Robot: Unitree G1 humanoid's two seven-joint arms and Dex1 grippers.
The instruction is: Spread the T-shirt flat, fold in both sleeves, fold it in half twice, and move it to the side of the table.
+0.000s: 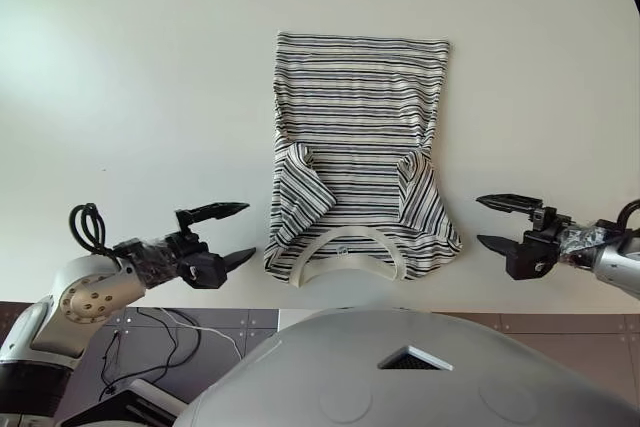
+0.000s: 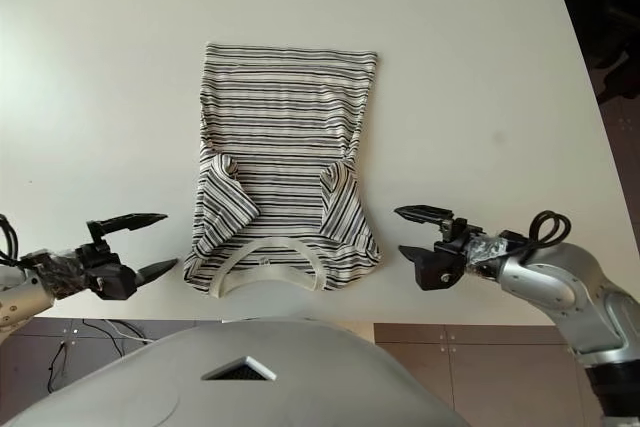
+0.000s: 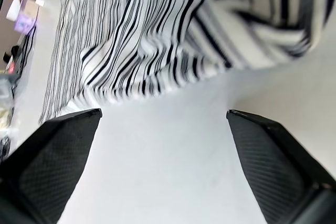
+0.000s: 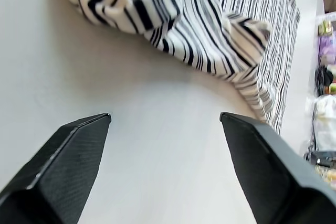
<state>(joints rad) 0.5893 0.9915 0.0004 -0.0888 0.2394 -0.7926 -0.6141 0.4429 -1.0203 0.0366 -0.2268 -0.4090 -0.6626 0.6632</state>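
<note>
A black-and-white striped T-shirt (image 1: 355,137) lies flat in the middle of the white table (image 1: 130,77), collar toward me and both sleeves folded in over the body. My left gripper (image 1: 238,234) is open just left of the shirt's near corner, a short gap from the cloth. On the other side my right gripper (image 1: 488,222) is open, a little right of the near right corner. Both hold nothing. The left wrist view shows the striped edge (image 3: 157,40) ahead of its open fingers, and the right wrist view shows a folded sleeve (image 4: 210,30).
Bare tabletop spreads wide to the left, right and far side of the shirt. The table's near edge (image 1: 150,300) runs just under both grippers, with dark floor and cables (image 1: 160,332) below it.
</note>
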